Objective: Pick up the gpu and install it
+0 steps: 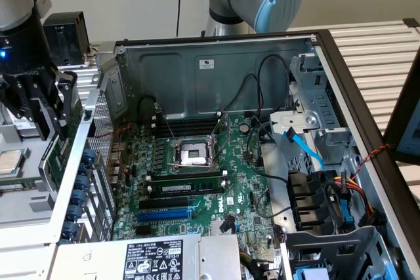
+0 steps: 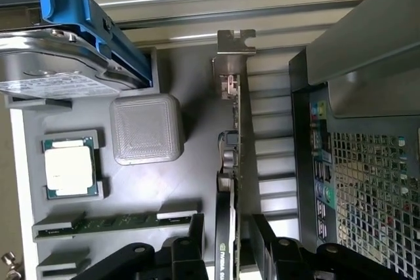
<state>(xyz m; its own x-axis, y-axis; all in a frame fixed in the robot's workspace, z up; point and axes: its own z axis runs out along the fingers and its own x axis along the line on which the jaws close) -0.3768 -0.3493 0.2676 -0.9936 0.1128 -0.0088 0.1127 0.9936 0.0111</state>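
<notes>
Step in hand: picking up the gpu [image 2: 228,162]. By my reading this is the approach to the grasp. Nothing is lifted and nothing is installed.
Tool: the tool [image 2: 225,220] hangs outside the computer case [image 1: 216,63], on the exterior view's left, low over the grey parts tray [image 2: 197,96].
Tool state: the fingers [image 2: 190,240] stand apart, one on each side of the card. A gap shows on both sides, so they are not clamped on anything.
Gpu position: it stands on edge in the tray, just beside the perforated rear wall of the case. Its silver bracket [image 2: 235,42] is at the end far from the tool.
Neighbours in the tray: a processor chip [image 2: 69,170], a memory stick [image 2: 98,224], a grey ribbed block [image 2: 146,128] and a hard drive [image 2: 59,63] in a blue carrier. All lie apart from the card.
Destination: the motherboard [image 1: 197,181] lies open inside the case. A blue slot [image 1: 164,214] near its front edge looks free, but which slot the card belongs in I cannot tell.
What the next move calls for (judgement): the fingers need to close squarely on the card's flat faces, with the card centred between them. The grip should be firm enough that the thin card does not tip or twist. The case wall close by leaves little room on that side.
</notes>
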